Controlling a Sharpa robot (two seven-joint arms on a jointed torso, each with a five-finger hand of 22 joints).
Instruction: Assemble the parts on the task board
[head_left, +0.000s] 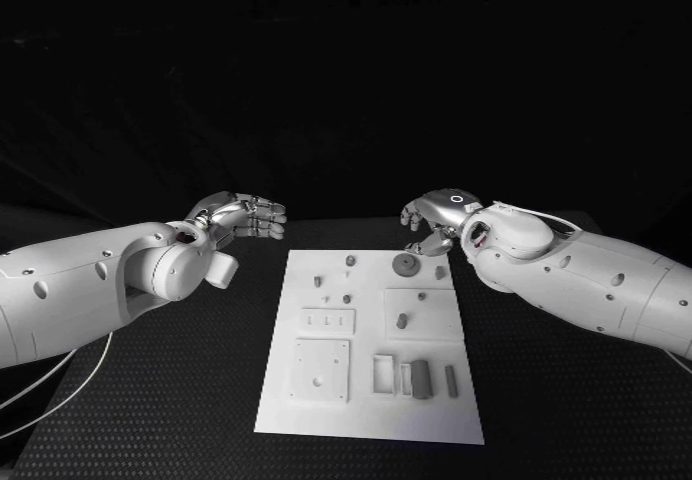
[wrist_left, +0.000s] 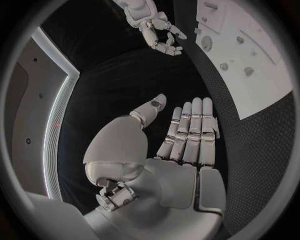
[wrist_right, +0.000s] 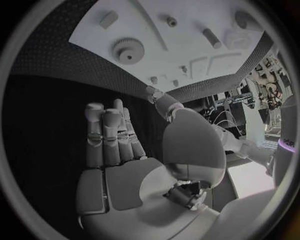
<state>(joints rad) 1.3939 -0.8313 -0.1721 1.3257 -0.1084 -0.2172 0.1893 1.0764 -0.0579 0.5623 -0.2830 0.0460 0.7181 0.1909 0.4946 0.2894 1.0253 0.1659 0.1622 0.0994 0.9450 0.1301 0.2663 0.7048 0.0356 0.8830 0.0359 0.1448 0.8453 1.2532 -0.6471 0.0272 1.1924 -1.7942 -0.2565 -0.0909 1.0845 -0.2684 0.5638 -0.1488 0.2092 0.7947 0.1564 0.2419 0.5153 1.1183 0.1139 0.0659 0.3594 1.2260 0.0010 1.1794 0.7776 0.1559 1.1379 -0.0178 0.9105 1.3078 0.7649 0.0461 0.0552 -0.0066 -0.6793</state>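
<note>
The white task board lies lengthwise in the middle of the black table. Grey parts sit on it: a gear at the far end, a short cylinder in the middle, a dark block and a thin peg near the front right. My left hand hovers off the board's far left corner, holding nothing; its fingers are straight with the thumb apart. My right hand hovers at the far right corner, just beyond the gear, fingers partly curled and empty.
Small pegs stand near the board's far end, and recessed plates lie in its near left part. Black table surrounds the board on both sides. The left wrist view shows the right hand by the board.
</note>
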